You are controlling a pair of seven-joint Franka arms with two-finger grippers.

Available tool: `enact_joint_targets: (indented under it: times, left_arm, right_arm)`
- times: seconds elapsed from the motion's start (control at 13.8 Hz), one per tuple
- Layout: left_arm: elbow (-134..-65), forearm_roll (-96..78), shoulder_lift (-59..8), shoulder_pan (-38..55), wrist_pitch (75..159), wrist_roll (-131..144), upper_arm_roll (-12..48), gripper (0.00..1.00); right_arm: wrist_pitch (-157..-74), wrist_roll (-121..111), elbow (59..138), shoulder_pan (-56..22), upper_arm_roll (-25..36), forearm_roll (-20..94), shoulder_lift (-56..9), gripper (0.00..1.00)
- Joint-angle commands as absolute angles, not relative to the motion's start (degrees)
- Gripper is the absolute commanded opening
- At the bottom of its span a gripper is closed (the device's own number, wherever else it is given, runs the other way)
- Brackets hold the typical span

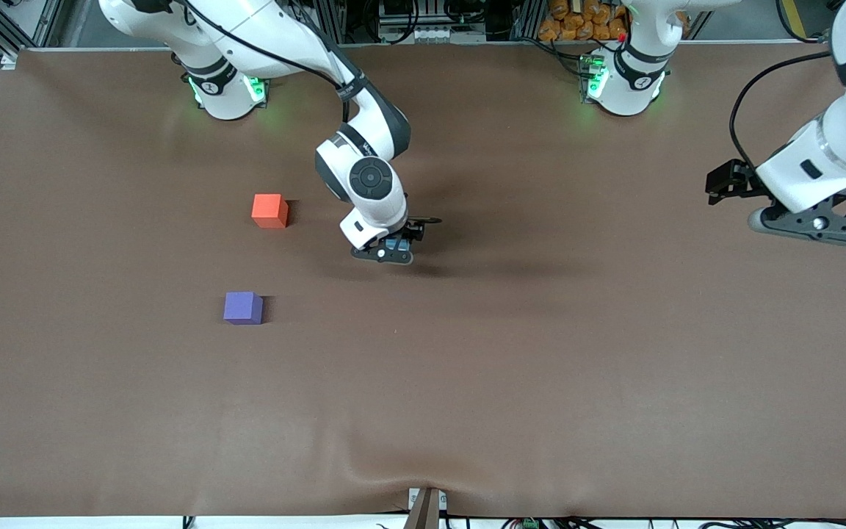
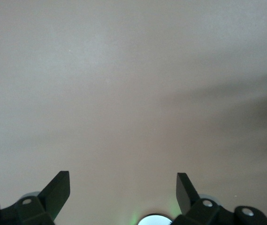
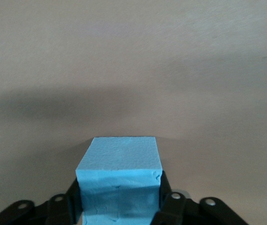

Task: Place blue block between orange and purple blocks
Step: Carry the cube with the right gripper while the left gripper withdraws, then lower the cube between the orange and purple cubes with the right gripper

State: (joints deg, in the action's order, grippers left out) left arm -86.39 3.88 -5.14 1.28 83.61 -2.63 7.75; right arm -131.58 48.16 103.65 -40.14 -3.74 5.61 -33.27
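Note:
My right gripper [image 1: 391,248] is shut on the blue block [image 3: 119,180], a light sky-blue cube, and holds it just above the brown table near the middle. In the front view only a sliver of the blue block [image 1: 393,243] shows under the hand. The orange block [image 1: 269,211] lies on the table toward the right arm's end. The purple block [image 1: 243,307] lies nearer the front camera than the orange one, with a bare gap between them. My left gripper [image 1: 724,185] is open and empty, waiting above the left arm's end of the table; its fingers [image 2: 58,190] frame bare table.
The brown cloth-covered table [image 1: 540,353] spreads all round. The two robot bases [image 1: 225,92] stand along the edge farthest from the front camera. A small clamp [image 1: 427,507] sits at the near edge.

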Motion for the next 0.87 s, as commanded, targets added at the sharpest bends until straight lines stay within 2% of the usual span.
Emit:
enact_joint_targets:
  times: [0.0,0.07,0.22,0.36,0.51,0.65,0.8]
  left_arm:
    - [-83.67,2.81,-5.01,0.88,80.43,0.61,8.26,1.00]
    - [-83.58,2.03,-3.97,0.88,80.25,1.22,8.26,1.00]
    - [-83.58,-0.95,-3.43,0.79,79.90,1.49,7.56,1.00]
    - [-83.58,-1.32,-3.16,0.79,78.76,2.98,7.38,1.00]
    - [-84.45,-1.58,-0.29,0.62,77.88,6.04,7.12,1.00]
    - [-87.01,-1.32,0.88,0.70,78.74,7.29,7.38,1.00]
    - [-87.45,-1.32,1.14,0.53,79.28,6.16,7.30,1.00]
  right_arm:
    - [-119.67,48.17,100.65,-35.79,-3.78,4.57,-28.14,0.00]
    - [-112.22,41.03,100.72,-31.33,-3.52,4.57,-22.47,0.00]
    - [-104.80,29.15,101.34,-23.94,-3.52,4.57,-16.99,0.00]
    - [-103.80,19.65,105.79,-17.00,-3.52,4.57,-13.29,0.00]
    - [-107.98,11.36,111.41,-13.11,-3.34,4.31,-11.79,0.00]
    - [-116.94,9.07,118.80,-11.52,-2.99,4.31,-10.46,0.00]
    - [-123.19,5.81,122.76,-10.37,-2.73,4.39,-10.72,0.00]
